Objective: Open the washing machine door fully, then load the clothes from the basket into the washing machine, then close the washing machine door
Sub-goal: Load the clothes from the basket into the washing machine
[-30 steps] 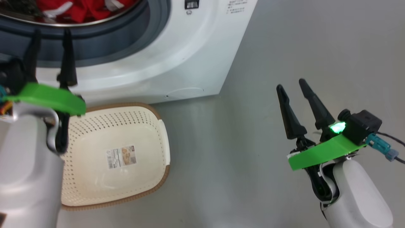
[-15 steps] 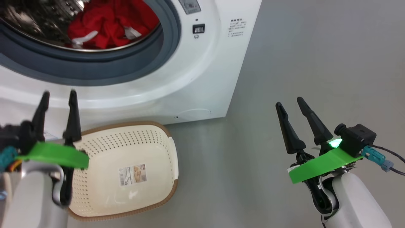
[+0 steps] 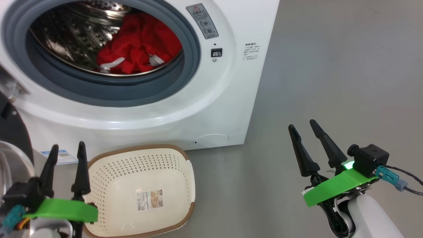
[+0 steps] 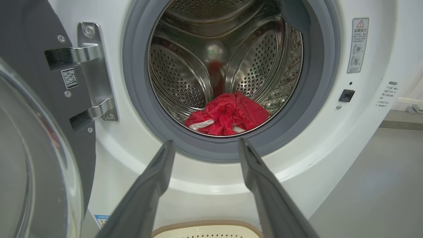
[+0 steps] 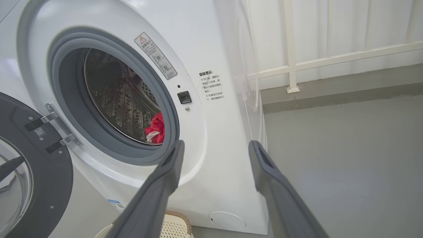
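Note:
The white washing machine (image 3: 214, 99) stands with its door (image 3: 13, 132) swung open to the left, glass bowl facing me. The red clothes (image 3: 138, 49) with white stripes lie in the steel drum, also seen as the clothes (image 4: 228, 114) in the left wrist view. The cream basket (image 3: 115, 175) sits on the floor in front of the machine, with just a label on its bottom. My left gripper (image 3: 67, 147) is open and holds nothing; it hangs over the basket's left rim, pointing at the drum. My right gripper (image 3: 301, 124) is open, holding nothing, over bare floor right of the machine.
Grey floor (image 3: 330, 66) stretches to the right of the machine. A white railing (image 5: 290, 66) and a low kerb run behind it. The door's hinge (image 4: 89, 72) sits left of the opening. A blue sticker (image 3: 57, 155) marks the machine's lower left corner.
The head camera has tilted up, so the whole picture slid down. My left gripper has drawn back from the door seal to above the basket's rim. The right arm has moved a little.

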You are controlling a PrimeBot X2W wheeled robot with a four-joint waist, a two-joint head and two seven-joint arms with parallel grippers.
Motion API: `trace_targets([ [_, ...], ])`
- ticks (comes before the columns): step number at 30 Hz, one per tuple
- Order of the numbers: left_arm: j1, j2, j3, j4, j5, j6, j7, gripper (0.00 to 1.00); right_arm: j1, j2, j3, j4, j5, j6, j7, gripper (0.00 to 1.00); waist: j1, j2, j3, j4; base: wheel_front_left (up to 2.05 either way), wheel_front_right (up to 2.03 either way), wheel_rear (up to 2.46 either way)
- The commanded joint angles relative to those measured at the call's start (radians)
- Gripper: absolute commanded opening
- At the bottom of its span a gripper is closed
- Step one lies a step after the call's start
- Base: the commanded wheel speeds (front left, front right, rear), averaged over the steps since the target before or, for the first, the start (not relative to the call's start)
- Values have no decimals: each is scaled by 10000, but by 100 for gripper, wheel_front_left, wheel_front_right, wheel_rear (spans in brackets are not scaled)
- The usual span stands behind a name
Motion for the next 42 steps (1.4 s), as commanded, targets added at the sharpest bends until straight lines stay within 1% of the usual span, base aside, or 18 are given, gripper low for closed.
trace_targets([
  [1, 77, 186, 420, -415, 18, 69, -53, 100, 106, -43, 201, -219, 107, 16, -48, 100, 0, 0, -195, 145, 0, 0, 0],
  [5, 684, -72, 608, -1012, -4, 114, -53, 100, 231, -96, 175, -223, 123, 16, -48, 100, 0, 0, -345, 272, 0, 0, 0],
  [10, 1190, -256, 661, -1490, 162, 145, -53, 100, 308, -145, 147, -231, 127, 16, -48, 100, 0, 0, -430, 398, 0, 0, 0],
  [23, 2051, -675, 879, -2033, 315, 151, -53, 100, 483, -282, 84, -191, 147, 16, -48, 100, 0, 0, -703, 474, 0, 0, 0],
  [42, 2318, -855, 883, -2337, 439, 52, -53, 100, 578, -345, -72, -148, -10, 16, -48, 100, 0, 0, -817, 510, 0, 0, 0],
])
